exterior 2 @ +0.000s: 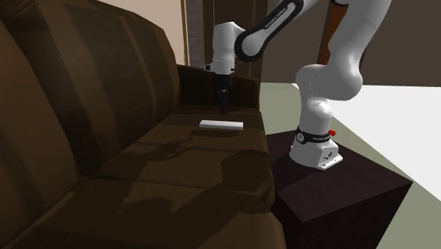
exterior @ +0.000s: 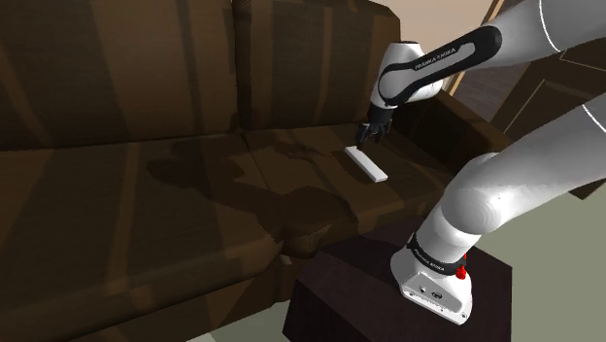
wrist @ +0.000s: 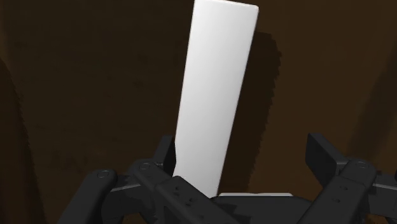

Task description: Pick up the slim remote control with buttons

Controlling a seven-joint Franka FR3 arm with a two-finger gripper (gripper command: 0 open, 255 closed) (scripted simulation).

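A slim plain white remote lies flat on the brown sofa's seat cushion, close to the armrest end. My black gripper points down just above one end of it, and I cannot tell whether it touches. In the second exterior view the gripper hangs a little over the remote. In the wrist view the remote stretches away from between the fingers, which stand wide apart. Its near end sits nearer to one finger than the other. The gripper is open and holds nothing.
The sofa's backrest rises behind the seat. Its armrest stands just beyond the gripper. The dark box stand sits against the sofa's front, on a pale floor.
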